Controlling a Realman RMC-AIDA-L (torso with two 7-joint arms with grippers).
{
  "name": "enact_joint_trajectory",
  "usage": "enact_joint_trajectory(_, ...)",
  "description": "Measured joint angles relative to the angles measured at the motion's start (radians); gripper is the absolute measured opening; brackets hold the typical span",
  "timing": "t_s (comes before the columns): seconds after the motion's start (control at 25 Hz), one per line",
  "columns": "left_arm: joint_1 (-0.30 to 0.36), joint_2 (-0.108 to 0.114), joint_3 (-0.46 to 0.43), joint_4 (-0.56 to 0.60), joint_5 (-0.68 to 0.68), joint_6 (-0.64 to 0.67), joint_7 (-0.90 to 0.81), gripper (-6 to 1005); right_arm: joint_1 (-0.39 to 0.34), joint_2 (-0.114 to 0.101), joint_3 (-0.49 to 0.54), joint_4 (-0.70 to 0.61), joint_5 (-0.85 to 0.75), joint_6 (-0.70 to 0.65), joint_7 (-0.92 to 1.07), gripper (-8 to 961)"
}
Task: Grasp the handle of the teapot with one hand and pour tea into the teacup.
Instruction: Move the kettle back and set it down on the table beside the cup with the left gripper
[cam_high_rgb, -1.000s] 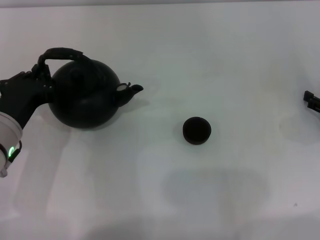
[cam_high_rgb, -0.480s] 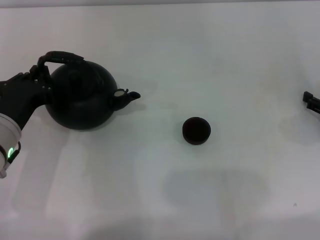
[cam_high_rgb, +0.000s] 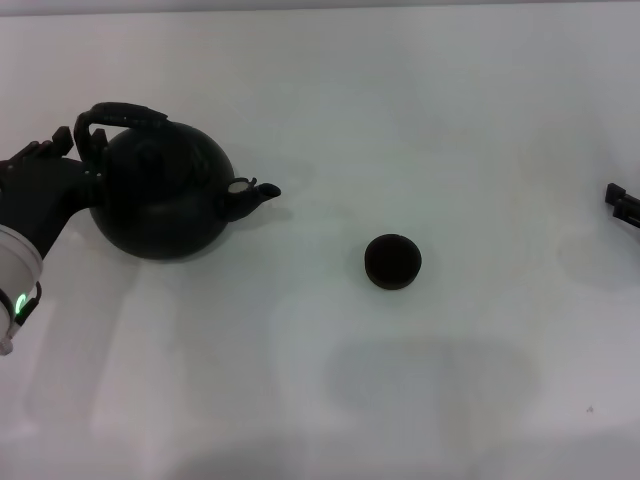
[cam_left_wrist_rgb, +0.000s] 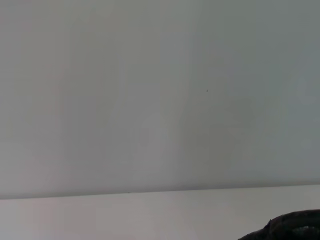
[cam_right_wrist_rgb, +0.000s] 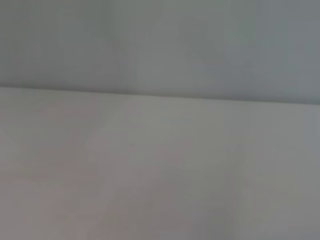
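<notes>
The black teapot (cam_high_rgb: 165, 205) stands on the white table (cam_high_rgb: 330, 90) at the left, with its spout (cam_high_rgb: 255, 193) pointing right toward the teacup (cam_high_rgb: 392, 261). The small black teacup sits near the middle of the table. The arched handle (cam_high_rgb: 125, 113) rises over the pot. My left gripper (cam_high_rgb: 62, 145) is at the handle's left end, slightly open, with its fingers on either side of it. A dark textured bit of the teapot (cam_left_wrist_rgb: 295, 227) shows in the left wrist view. My right gripper (cam_high_rgb: 622, 205) is parked at the far right edge.
The white table stretches between the teapot and the teacup and around both. A faint shadow lies on the table in front of the teacup. The right wrist view shows only table and wall.
The teapot has shifted a little on the table. My left gripper has then let go of the handle and opened slightly.
</notes>
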Motion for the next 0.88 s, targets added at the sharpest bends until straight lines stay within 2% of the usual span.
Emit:
enact_joint_trajectory(0.4, 0.009, 0.002, 0.032, -0.005, 0.015, 0.033, 0.021, 445, 0.0, 0.001, -0.001, 0.0, 0.0, -0.001, 0.0, 858)
enact_joint_trajectory(0.64, 0.063, 0.004, 0.133, -0.019, 0.016, 0.157, 0.17, 656, 0.0, 0.001, -0.001, 0.0, -0.001, -0.001, 0.001, 858)
enact_joint_trajectory(0.84, 0.107, 0.007, 0.196, -0.025, 0.043, 0.228, 0.212, 874, 0.0, 0.001, -0.001, 0.0, -0.001, -0.001, 0.005, 857)
enact_joint_trajectory(0.88, 0.119, 0.008, 0.208, -0.025, 0.059, 0.242, 0.213, 876, 0.0, 0.001, -0.001, 0.0, -0.001, -0.001, 0.006, 857)
